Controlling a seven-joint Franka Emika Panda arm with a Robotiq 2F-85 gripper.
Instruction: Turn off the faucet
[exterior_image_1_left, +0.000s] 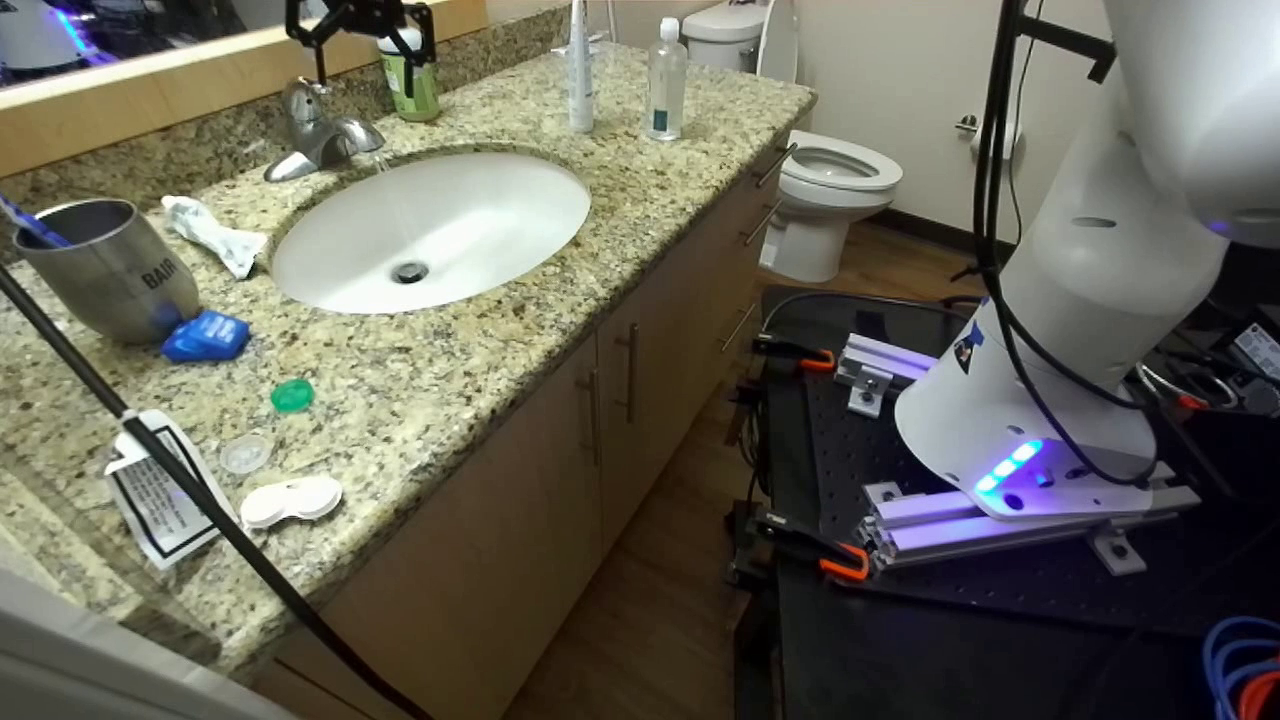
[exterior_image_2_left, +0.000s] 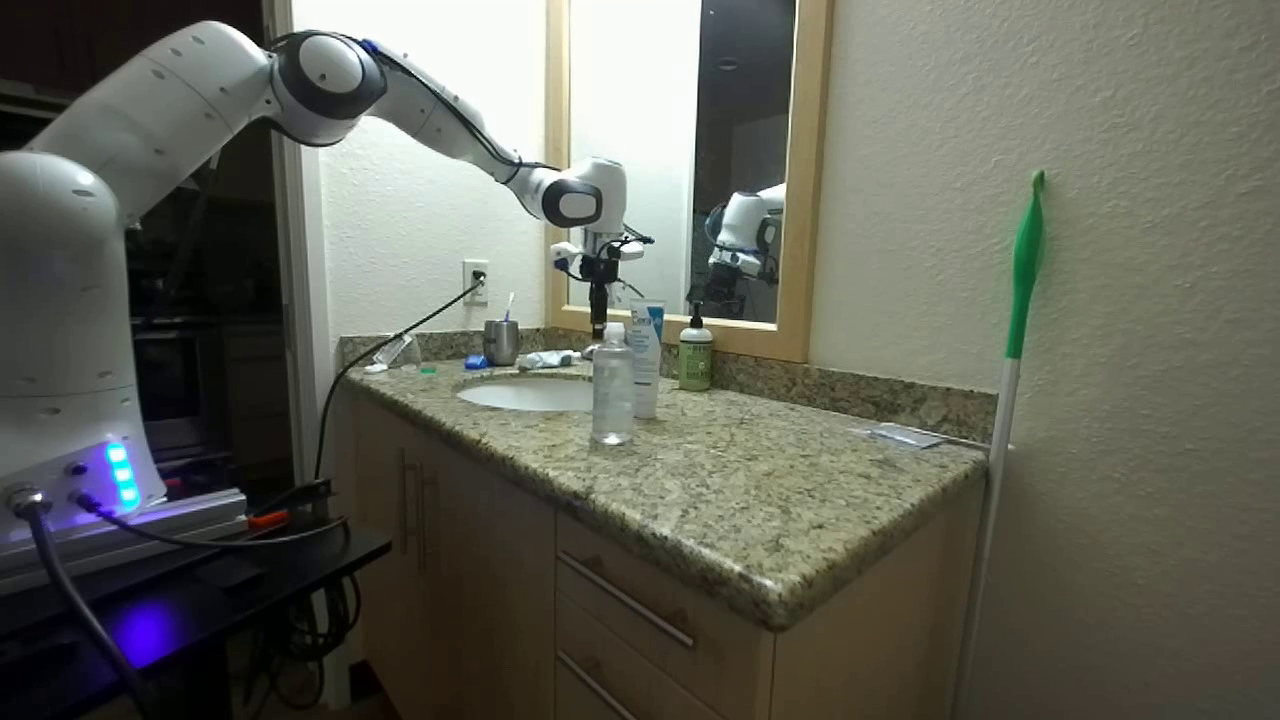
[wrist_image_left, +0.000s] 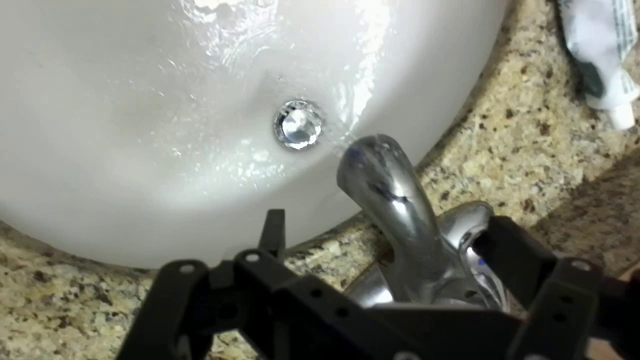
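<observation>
The shiny silver faucet (exterior_image_1_left: 325, 135) stands behind the white oval basin (exterior_image_1_left: 500, 235). A thin stream of water runs from its spout into the basin. In the wrist view the faucet's spout (wrist_image_left: 395, 195) points up over the basin (wrist_image_left: 125, 125) near the drain. My gripper (exterior_image_1_left: 365, 88) is open, pointing down above the faucet. In the wrist view its fingers (wrist_image_left: 390, 237) are wide apart, one on each side of the faucet's body. One fingertip is close by the lever handle; I cannot tell if they touch. The lever shows below the gripper in an exterior view.
A green soap bottle (exterior_image_1_left: 412, 95) stands beside the gripper by the backsplash. A white tube (exterior_image_1_left: 581, 85) and a clear bottle (exterior_image_1_left: 666, 85) stand farther along the counter. A metal cup (exterior_image_1_left: 125, 275) and a toothpaste tube (exterior_image_1_left: 212, 232) are near the basin. The mirror (exterior_image_2_left: 640, 130) is close behind.
</observation>
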